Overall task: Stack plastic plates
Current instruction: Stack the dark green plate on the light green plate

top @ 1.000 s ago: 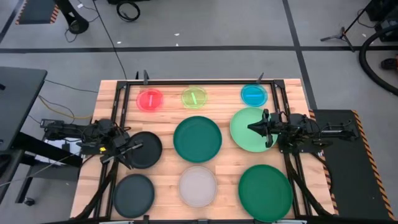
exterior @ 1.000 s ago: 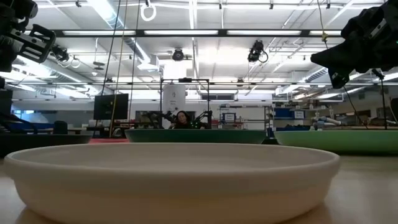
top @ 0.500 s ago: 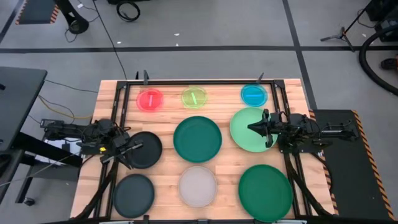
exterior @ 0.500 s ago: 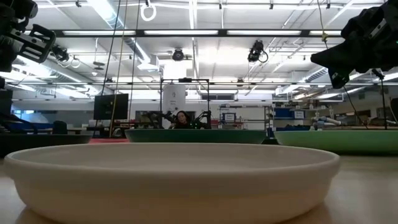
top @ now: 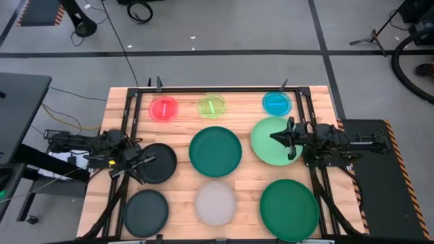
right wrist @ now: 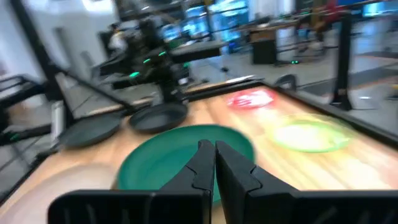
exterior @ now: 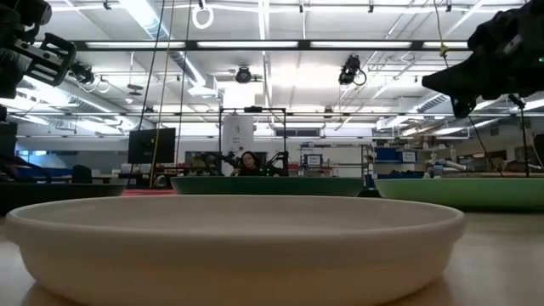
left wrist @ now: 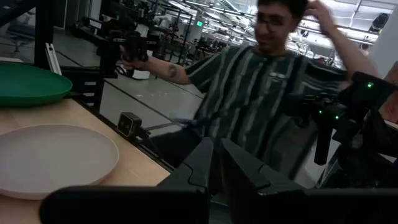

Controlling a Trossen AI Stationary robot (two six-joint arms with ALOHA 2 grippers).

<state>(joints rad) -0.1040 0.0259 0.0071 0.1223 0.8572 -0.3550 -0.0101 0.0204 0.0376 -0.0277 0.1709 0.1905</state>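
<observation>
Mint plate (top: pixel 271 141) under right gripper (top: pixel 274 138), fingers together, left gripper (top: pixel 150 160) over black plate (top: pixel 160 163), fingers together

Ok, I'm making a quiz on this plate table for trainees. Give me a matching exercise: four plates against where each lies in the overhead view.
Things:
1. red plate
2. blue plate
3. pale grey plate
4. mint plate

Places:
A. near row, middle
B. under the right gripper
C. far row, left end
D. far row, right end

Pairs: 1-C, 2-D, 3-A, 4-B
</observation>
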